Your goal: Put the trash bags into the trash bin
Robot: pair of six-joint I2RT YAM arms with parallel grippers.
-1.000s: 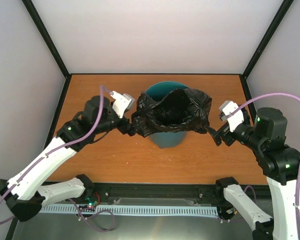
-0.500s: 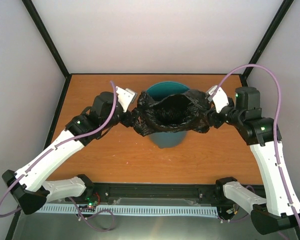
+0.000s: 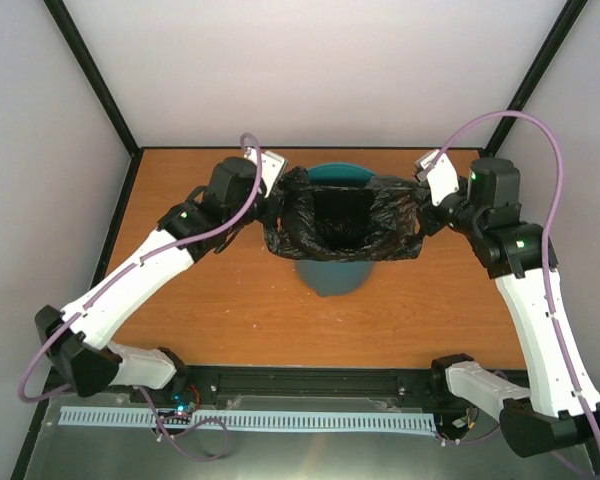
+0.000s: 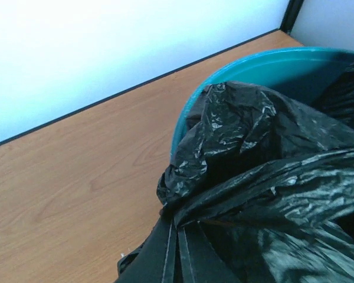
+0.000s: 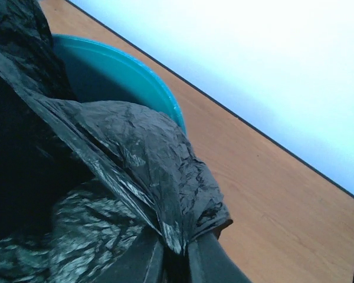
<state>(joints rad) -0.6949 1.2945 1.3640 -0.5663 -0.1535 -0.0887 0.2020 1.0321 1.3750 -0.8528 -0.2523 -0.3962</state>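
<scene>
Top external view: left gripper (image 3: 276, 207) and right gripper (image 3: 421, 214) pinch the glossy, crinkled black bag (image 3: 390, 226); round teal bin (image 3: 332, 278) beneath.

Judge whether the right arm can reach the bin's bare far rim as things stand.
Probably yes: nothing stands between the right gripper and the trash bin's far rim. But it is shut on the trash bag, stretched to the left gripper, so the bag would drag along.
</scene>
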